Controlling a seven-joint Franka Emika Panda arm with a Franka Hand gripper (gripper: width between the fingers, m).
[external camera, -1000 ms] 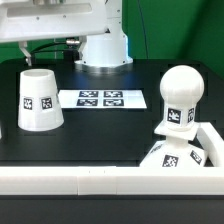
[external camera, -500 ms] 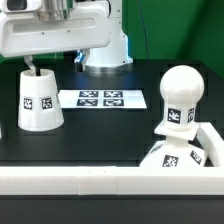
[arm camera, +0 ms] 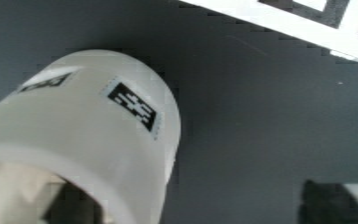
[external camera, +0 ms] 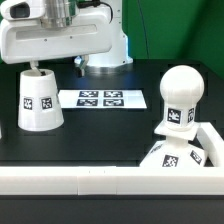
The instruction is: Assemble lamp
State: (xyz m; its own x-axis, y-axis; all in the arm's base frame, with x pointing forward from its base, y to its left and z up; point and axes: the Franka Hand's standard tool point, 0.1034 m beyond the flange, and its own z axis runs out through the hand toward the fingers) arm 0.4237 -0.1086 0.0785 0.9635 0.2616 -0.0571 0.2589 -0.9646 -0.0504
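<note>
Black table [external camera: 100,135], green backdrop, white rail [external camera: 60,182] along the near edge and around the corner on the exterior view's right.

Arm: wide white wrist body low over the shade on the exterior view's left. Gripper [external camera: 33,68] directly above the shade top, one tip just inside the rim, the other outside the shade. Fingers apart in the wrist view, one dark finger [arm camera: 341,203] outside the wall, clear of it, the other blurred inside the mouth; no grip yet, by this reading.

Shade [external camera: 37,99]: upright, narrow end up, tag facing the camera, on the table beside the marker board [external camera: 103,98].

Bulb [external camera: 179,98]: standing on the base [external camera: 170,155], in the rail corner on the exterior view's right, well apart from the shade.

Step in hand, as judged: grasp of the shade by its wall.
- Lower straight, wall centred between the fingers.
- Close gently; thin tapered wall, prone to tilt or slip.
- Lift vertically before any sideways travel.

Clearances: open table between shade and bulb. Rail close around the base; approach from above only. Marker board flat, no obstacle.
</note>
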